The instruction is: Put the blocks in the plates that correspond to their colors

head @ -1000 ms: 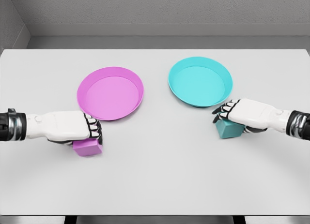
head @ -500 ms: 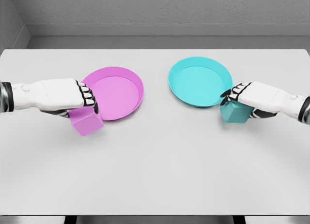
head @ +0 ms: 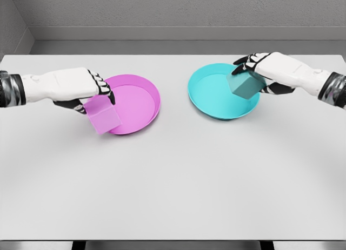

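Note:
A pink plate point(head: 135, 101) lies left of centre on the white table point(head: 173, 180), a cyan plate point(head: 216, 96) right of centre. My left hand point(head: 96, 93) is shut on a pink block point(head: 104, 115), held tilted in the air over the pink plate's left rim. My right hand point(head: 254, 68) is shut on a teal block point(head: 244, 86), lifted over the right part of the cyan plate. Both plates hold nothing inside.
A grey wall runs behind the table's far edge. The table's front edge lies near the bottom of the view.
Both hands have lifted their blocks off the table and carried them up and inward, the pink one to the pink plate's rim, the teal one over the cyan plate.

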Robot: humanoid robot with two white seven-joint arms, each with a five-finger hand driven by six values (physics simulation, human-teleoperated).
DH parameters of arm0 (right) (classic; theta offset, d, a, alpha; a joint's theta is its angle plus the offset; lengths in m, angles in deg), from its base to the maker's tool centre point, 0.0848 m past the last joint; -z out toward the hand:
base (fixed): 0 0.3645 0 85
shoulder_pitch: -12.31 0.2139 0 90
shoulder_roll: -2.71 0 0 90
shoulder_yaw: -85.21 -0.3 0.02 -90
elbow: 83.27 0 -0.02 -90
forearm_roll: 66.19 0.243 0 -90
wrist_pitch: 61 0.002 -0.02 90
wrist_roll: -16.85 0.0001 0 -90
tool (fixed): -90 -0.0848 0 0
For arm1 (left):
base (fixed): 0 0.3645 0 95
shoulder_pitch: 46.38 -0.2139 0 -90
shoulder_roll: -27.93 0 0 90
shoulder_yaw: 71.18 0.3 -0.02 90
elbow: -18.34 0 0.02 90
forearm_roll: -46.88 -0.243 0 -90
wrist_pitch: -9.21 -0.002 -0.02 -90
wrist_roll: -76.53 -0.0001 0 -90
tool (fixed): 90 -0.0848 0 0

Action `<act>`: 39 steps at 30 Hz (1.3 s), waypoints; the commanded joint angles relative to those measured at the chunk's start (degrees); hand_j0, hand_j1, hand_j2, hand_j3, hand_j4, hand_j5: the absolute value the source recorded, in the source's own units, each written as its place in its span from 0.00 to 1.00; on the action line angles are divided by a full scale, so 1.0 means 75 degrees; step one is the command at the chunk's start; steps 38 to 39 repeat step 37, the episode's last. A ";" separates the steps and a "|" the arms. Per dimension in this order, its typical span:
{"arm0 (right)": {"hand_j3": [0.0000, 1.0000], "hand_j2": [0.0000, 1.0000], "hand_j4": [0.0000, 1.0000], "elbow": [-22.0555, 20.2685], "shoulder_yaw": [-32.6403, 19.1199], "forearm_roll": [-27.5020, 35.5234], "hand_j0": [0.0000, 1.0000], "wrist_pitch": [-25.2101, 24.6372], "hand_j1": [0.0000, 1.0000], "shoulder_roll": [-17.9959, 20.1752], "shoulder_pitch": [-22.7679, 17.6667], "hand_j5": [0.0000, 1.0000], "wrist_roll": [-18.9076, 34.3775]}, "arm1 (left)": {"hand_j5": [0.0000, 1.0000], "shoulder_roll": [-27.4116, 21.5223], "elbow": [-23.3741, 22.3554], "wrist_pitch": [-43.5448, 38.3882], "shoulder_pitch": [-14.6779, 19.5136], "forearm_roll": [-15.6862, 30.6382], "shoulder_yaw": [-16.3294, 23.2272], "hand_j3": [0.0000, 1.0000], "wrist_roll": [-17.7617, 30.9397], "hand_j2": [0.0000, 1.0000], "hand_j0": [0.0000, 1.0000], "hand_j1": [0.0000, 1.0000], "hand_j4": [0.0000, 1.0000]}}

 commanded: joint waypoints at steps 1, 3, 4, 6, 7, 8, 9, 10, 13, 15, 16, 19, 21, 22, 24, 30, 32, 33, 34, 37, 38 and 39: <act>1.00 1.00 1.00 0.0181 -0.0004 0.0066 1.00 -0.0026 1.00 -0.0088 0.0000 1.00 -0.0002 | 0.54 0.0268 -0.0096 -0.0018 0.0000 0.0054 -0.0149 0.54 0.0004 0.54 0.54 0.54 0.54; 1.00 1.00 1.00 0.0169 -0.0004 0.0066 1.00 -0.0026 1.00 -0.0134 -0.0012 1.00 -0.0002 | 0.54 0.0373 -0.0096 -0.0018 0.0000 0.0054 -0.0219 0.54 -0.0008 0.54 0.54 0.54 0.54; 1.00 1.00 1.00 0.0134 -0.0004 0.0066 1.00 -0.0026 1.00 -0.0181 0.0000 1.00 -0.0002 | 0.55 0.0432 -0.0096 -0.0018 0.0000 0.0042 -0.0254 0.55 -0.0008 0.55 0.55 0.55 0.55; 1.00 1.00 1.00 0.0122 -0.0004 0.0066 1.00 -0.0026 1.00 -0.0205 0.0070 1.00 -0.0002 | 0.55 0.0455 -0.0096 -0.0018 0.0000 0.0042 -0.0313 0.55 0.0004 0.55 0.55 0.55 0.55; 1.00 1.00 1.00 0.0122 -0.0004 0.0066 1.00 -0.0026 1.00 -0.0205 0.0129 1.00 -0.0002 | 0.56 0.0455 -0.0107 -0.0018 0.0012 0.0042 -0.0336 0.56 0.0004 0.56 0.56 0.56 0.56; 1.00 1.00 1.00 0.0122 -0.0016 0.0077 1.00 -0.0026 1.00 -0.0205 0.0176 1.00 -0.0002 | 0.57 0.0479 -0.0259 -0.0018 0.0047 0.0054 -0.0336 0.57 0.0004 0.57 0.57 0.57 0.57; 1.00 1.00 1.00 0.0122 -0.0098 0.0182 1.00 -0.0026 1.00 -0.0205 0.0223 1.00 -0.0002 | 0.57 0.0666 -0.0494 -0.0018 0.0094 0.0054 -0.0406 0.57 0.0004 0.57 0.57 0.57 0.57; 1.00 1.00 1.00 0.0122 -0.0133 0.0347 1.00 -0.0026 1.00 -0.0205 0.0258 1.00 -0.0002 | 0.58 0.0713 -0.0693 -0.0018 0.0129 0.0054 -0.0406 0.58 0.0004 0.58 0.58 0.58 0.58; 1.00 1.00 1.00 0.0134 -0.0801 0.0452 1.00 -0.0026 1.00 -0.0158 0.0258 1.00 -0.0002 | 0.59 0.0795 -0.0928 -0.0018 0.0141 0.0042 -0.0465 0.59 0.0004 0.59 0.59 0.59 0.59; 1.00 1.00 1.00 0.0145 -0.1070 0.0651 1.00 -0.0026 1.00 -0.0123 0.0153 1.00 -0.0002 | 0.78 0.0889 -0.1092 -0.0018 0.0141 0.0054 -0.0535 0.78 0.0004 0.78 0.78 0.78 0.78; 1.00 1.00 1.00 0.0192 -0.1234 0.0663 1.00 -0.0026 1.00 -0.0088 0.0012 1.00 -0.0002 | 0.97 0.0901 -0.1092 -0.0018 0.0141 0.0054 -0.0547 0.97 0.0004 0.97 0.97 0.97 0.97; 1.00 1.00 1.00 0.0192 -0.1446 0.0663 1.00 -0.0026 1.00 0.0100 -0.0340 1.00 -0.0002 | 1.00 0.0889 -0.1080 -0.0018 0.0199 0.0089 -0.0547 1.00 -0.0008 1.00 1.00 1.00 1.00; 1.00 1.00 1.00 0.0192 -0.1446 0.0663 1.00 -0.0026 1.00 0.0205 -0.0515 1.00 -0.0002 | 1.00 0.0772 -0.1010 -0.0018 0.0188 0.0721 -0.0547 1.00 0.0004 1.00 1.00 1.00 1.00; 1.00 1.00 1.00 0.0227 -0.1446 0.0652 1.00 -0.0026 1.00 0.0299 -0.0527 1.00 -0.0002 | 1.00 0.0550 -0.0963 -0.0018 0.0188 0.1085 -0.0535 1.00 -0.0008 1.00 1.00 1.00 1.00; 1.00 1.00 1.00 0.0251 -0.1446 0.0652 1.00 -0.0026 1.00 0.0299 -0.0527 1.00 -0.0002 | 1.00 -0.0153 -0.0717 -0.0018 0.0164 0.1167 -0.0500 1.00 -0.0008 1.00 1.00 1.00 1.00; 1.00 1.00 1.00 0.0251 -0.1411 0.0605 1.00 -0.0026 1.00 0.0299 -0.0539 1.00 -0.0002 | 1.00 -0.1654 -0.0506 -0.0018 -0.0293 0.2082 -0.0512 1.00 0.0004 1.00 1.00 1.00 1.00; 1.00 1.00 1.00 0.0251 -0.1364 0.0593 1.00 -0.0026 1.00 0.0299 -0.0539 1.00 -0.0002 | 1.00 -0.1654 -0.0564 -0.0018 -0.0691 0.2070 -0.0500 1.00 0.0004 1.00 1.00 1.00 1.00; 1.00 1.00 1.00 0.0251 -0.1364 0.0593 1.00 -0.0026 1.00 0.0299 -0.0539 1.00 -0.0002 | 1.00 -0.1666 -0.0564 -0.0018 -0.0750 0.2070 -0.0500 1.00 0.0004 1.00 1.00 1.00 1.00; 1.00 1.00 1.00 0.0251 -0.1364 0.0593 1.00 -0.0026 1.00 0.0299 -0.0539 1.00 -0.0002 | 1.00 -0.1677 -0.0588 -0.0018 -0.0750 0.2081 -0.0512 1.00 0.0004 1.00 1.00 1.00 1.00; 1.00 1.00 1.00 0.0251 -0.1364 0.0593 1.00 -0.0026 1.00 0.0299 -0.0539 1.00 -0.0002 | 1.00 -0.1677 -0.0635 -0.0018 -0.0738 0.2081 -0.0512 1.00 0.0004 1.00 1.00 1.00 1.00; 1.00 1.00 1.00 0.0251 -0.1364 0.0593 1.00 -0.0026 1.00 0.0299 -0.0539 1.00 -0.0002 | 1.00 -0.1677 -0.0635 -0.0018 -0.0738 0.2081 -0.0512 1.00 0.0004 1.00 1.00 1.00 1.00; 1.00 1.00 1.00 0.0251 -0.1364 0.0593 1.00 -0.0026 1.00 0.0299 -0.0539 1.00 -0.0002 | 1.00 -0.1677 -0.0635 -0.0018 -0.0738 0.2081 -0.0512 1.00 0.0004 1.00 1.00 1.00 1.00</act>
